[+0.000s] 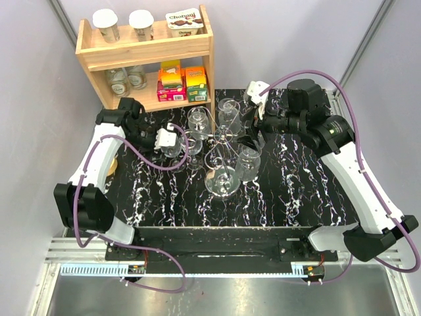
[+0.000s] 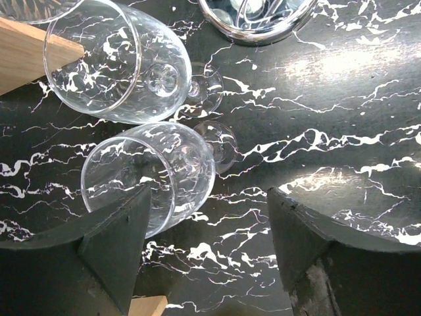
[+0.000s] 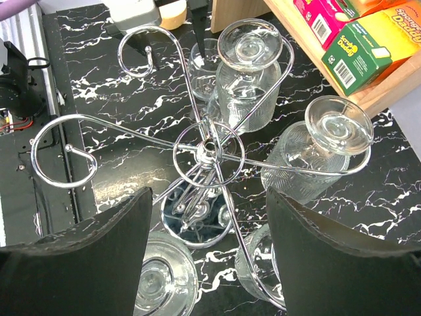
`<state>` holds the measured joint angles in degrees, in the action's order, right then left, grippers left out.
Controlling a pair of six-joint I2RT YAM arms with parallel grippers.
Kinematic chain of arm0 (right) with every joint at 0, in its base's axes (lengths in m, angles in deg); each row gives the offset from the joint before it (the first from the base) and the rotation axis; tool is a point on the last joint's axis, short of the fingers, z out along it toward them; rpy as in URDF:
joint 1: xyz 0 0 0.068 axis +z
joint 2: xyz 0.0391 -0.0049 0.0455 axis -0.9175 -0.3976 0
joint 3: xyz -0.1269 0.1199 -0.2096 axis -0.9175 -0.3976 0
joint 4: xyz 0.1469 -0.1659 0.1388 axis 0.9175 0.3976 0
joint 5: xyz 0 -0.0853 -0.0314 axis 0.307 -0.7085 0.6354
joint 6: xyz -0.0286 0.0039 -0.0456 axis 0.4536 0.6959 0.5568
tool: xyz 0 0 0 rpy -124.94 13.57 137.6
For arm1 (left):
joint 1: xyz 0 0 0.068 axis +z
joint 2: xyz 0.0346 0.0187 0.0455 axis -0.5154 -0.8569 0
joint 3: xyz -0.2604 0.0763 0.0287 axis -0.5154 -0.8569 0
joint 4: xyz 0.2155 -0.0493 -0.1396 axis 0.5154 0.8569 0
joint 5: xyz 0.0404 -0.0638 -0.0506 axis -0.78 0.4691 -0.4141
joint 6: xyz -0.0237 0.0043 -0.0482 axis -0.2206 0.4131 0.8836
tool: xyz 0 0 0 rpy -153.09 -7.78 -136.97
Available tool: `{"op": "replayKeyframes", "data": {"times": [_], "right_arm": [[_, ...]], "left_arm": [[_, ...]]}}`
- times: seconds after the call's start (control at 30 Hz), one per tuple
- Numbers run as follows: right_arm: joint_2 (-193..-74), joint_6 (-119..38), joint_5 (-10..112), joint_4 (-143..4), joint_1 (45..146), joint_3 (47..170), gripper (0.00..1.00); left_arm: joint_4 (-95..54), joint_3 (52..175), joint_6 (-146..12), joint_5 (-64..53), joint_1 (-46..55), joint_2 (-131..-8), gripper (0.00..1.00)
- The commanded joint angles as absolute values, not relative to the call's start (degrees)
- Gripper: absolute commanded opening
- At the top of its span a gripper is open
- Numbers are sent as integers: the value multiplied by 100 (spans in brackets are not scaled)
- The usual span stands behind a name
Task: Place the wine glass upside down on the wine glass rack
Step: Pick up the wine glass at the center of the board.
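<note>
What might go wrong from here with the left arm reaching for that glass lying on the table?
The near glass lies off-centre under the open left gripper; closing may roll it into the second lying glass. The right gripper hangs over the rack, so a bump might shake off the hanging glasses.

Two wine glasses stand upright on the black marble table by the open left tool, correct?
No. The left wrist view shows both lying on their sides: the nearer wine glass and the farther wine glass. They are on the black marble table, by the open left tool.
</note>
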<state>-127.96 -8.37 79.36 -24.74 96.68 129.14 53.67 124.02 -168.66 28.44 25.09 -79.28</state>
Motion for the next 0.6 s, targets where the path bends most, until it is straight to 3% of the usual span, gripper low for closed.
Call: {"op": "replayKeyframes", "data": {"times": [0.0, 0.57], "right_arm": [[-12772, -775, 7884, -2466, 9645, 13093, 75], [-12657, -713, 7769, -2484, 9645, 12873, 75]], "left_arm": [[5057, 12481, -17088, 3145, 2496, -8015, 73], [4802, 12085, -17044, 2978, 2487, -8183, 41]]}}
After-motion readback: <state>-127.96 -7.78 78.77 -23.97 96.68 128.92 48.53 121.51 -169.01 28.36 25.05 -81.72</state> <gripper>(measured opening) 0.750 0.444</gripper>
